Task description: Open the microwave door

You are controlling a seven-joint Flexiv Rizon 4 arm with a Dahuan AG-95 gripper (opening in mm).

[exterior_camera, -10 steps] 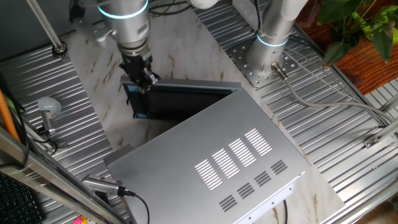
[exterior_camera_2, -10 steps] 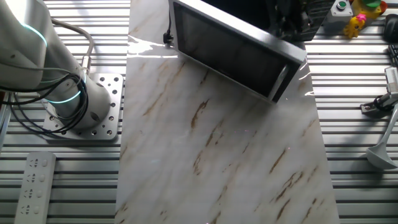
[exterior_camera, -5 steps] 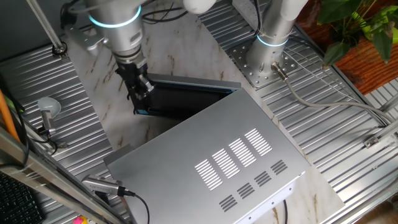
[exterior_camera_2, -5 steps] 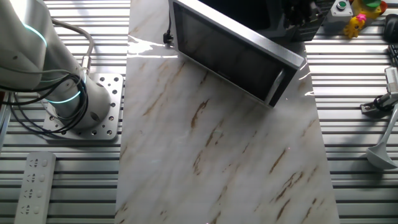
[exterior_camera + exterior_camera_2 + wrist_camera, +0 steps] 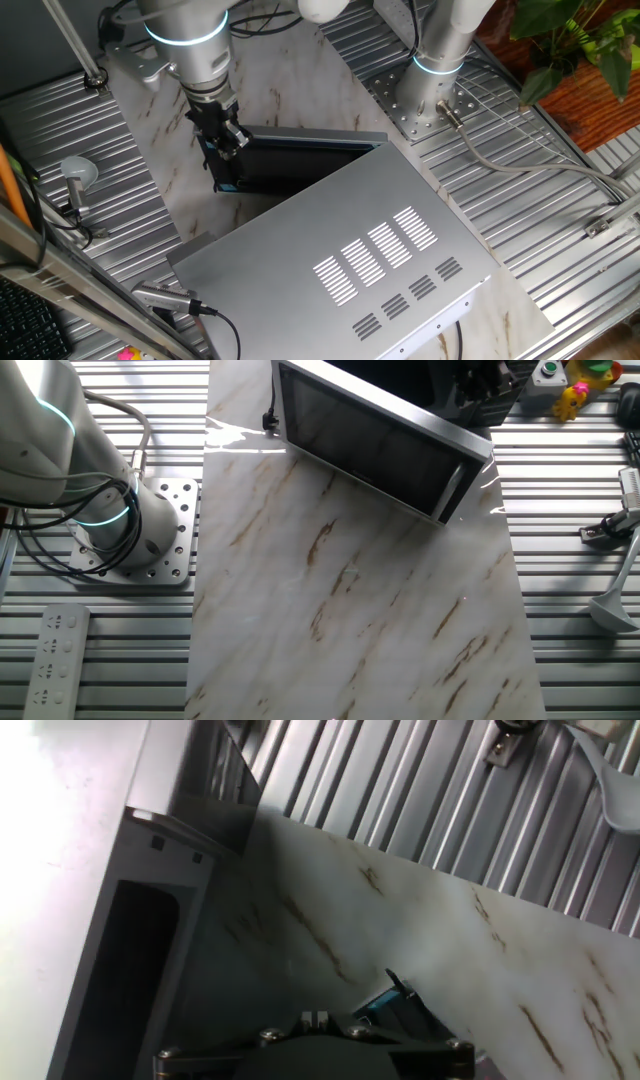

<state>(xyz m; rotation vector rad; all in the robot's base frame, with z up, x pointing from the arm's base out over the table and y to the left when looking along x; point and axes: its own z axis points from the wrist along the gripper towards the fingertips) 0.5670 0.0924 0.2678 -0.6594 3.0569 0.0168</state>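
On the ribbed table (image 5: 70,120), near its left edge in one fixed view, a ladle-like utensil (image 5: 76,175) lies well clear of the work; just right of it the arm (image 5: 195,45) reaches down and the gripper (image 5: 226,140) sits at the free left end of the microwave door (image 5: 295,160); whether the fingers are closed on that edge or only pressed against it cannot be told, since the black hand merges with the black panel, and the hand view shows the hand's underside, the open cavity and the marble sheet (image 5: 350,590) below; the door stands swung partly out from the front of the microwave (image 5: 340,255), which fills the middle of the sheet with its slotted top facing the camera; in the other fixed view the door's glassy face angles across the sheet's far edge, hinged at its left; the likely trouble from here is the hand slipping off the thin door edge as the arc widens, so the door stops short; a pull that is not along the hinge arc could also drag the whole microwave across the smooth sheet.
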